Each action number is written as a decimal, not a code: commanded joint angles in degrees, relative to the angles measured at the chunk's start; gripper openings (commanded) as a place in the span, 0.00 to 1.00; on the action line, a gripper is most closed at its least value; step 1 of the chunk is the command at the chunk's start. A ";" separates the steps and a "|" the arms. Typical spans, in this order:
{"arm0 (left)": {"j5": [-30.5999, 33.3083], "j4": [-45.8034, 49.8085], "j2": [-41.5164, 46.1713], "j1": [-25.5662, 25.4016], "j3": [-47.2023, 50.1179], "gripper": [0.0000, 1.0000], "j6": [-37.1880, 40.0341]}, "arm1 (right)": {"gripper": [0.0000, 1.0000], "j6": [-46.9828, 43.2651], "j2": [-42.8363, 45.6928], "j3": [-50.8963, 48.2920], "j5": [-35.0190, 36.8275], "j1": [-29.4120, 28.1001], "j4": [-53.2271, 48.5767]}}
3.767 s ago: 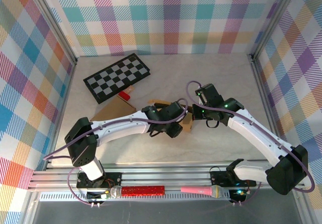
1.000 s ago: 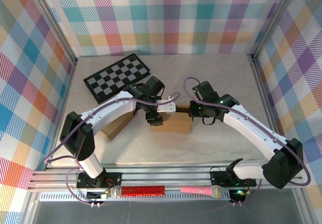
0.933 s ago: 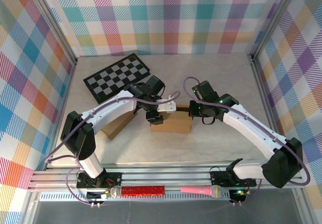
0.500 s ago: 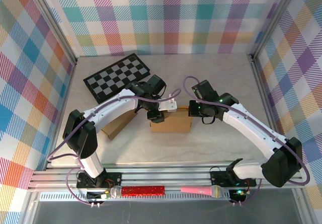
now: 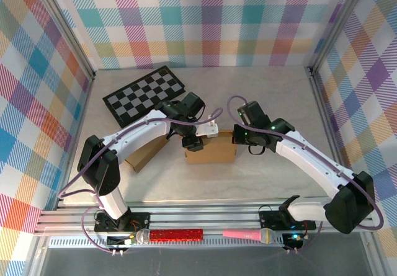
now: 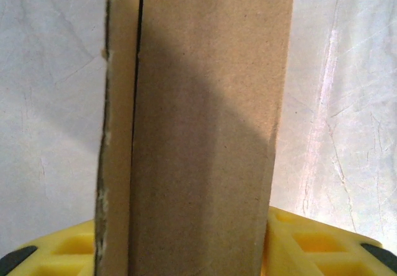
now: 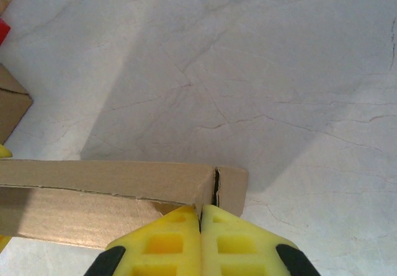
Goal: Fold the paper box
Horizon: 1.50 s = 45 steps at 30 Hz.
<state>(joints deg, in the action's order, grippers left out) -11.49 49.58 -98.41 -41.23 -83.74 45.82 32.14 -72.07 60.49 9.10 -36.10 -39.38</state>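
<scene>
Top external view first, and we've got the box (image 5: 211,152) sitting on the table (image 5: 279,90) right around the middle of the frame, both arms reaching in on it. The left gripper (image 5: 197,141) is at the box's left end and the right gripper (image 5: 238,138) is at its right end. Up in the upper left lies the chessboard (image 5: 144,95), well apart from the action, and a second piece of cardboard (image 5: 139,158) lies to the lower left of the box, partly under the left arm.

Over to the left wrist view, and we're in tight. A tall strip of the box (image 6: 198,133) runs up the centre of the frame, a dark seam down its left side. The left gripper (image 6: 186,251) has it clamped, with one yellow finger (image 6: 56,257) against the left face and the other against the right. That's a grasp on the box wall, no question.

Now the right wrist view. The right gripper (image 7: 200,226) is clenched, its two yellow fingers (image 7: 161,245) pressed flat together at the bottom centre. Their tips meet the box (image 7: 111,183) just beside its right corner, where a short dark slit shows. We can't tell whether any cardboard is pinched between them. Bare marbled table (image 7: 285,71) spreads across the upper right, and a corner of the other cardboard (image 7: 11,105) peeks in at the left edge.
</scene>
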 commanded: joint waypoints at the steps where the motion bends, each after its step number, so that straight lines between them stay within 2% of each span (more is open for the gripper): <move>1: -1.08 -1.55 1.12 -0.39 0.06 0.49 -2.41 | 0.00 -1.13 1.81 -4.72 -1.02 -1.54 -0.01; 10: -1.13 -4.33 4.78 -0.40 2.34 0.67 -7.97 | 0.00 -3.49 5.34 -10.63 -0.47 -2.79 8.20; 16: -1.08 -7.13 8.67 -0.42 4.87 0.71 -12.34 | 0.00 -3.49 5.21 -10.90 -0.38 -3.10 8.44; 24: 2.26 -12.50 14.41 -0.28 7.60 0.77 -21.10 | 0.00 -3.15 5.41 -10.37 -0.08 -3.54 7.45; 28: 4.14 -12.02 17.84 1.46 7.85 0.73 -30.34 | 0.00 -3.06 5.36 -9.97 0.14 -3.72 7.21; 32: 7.09 -4.10 20.39 3.24 7.76 0.61 -37.77 | 0.00 -2.95 5.45 -9.68 0.21 -3.83 6.94; 34: 8.55 0.29 21.02 3.26 8.29 0.57 -37.92 | 0.00 -2.88 5.36 -9.60 0.21 -3.89 7.03; 37: 10.78 5.64 21.57 4.06 9.89 0.58 -35.59 | 0.00 -2.90 5.19 -9.36 0.04 -3.88 7.03; 45: 8.46 6.49 19.33 8.36 9.87 0.61 -31.81 | 0.00 -2.80 5.61 -9.50 -0.05 -3.99 6.44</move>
<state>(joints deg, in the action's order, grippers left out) -2.68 54.11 -77.82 -33.82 -73.12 12.12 29.34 -66.46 51.31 10.46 -39.46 -28.49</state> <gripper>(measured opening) 0.607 0.046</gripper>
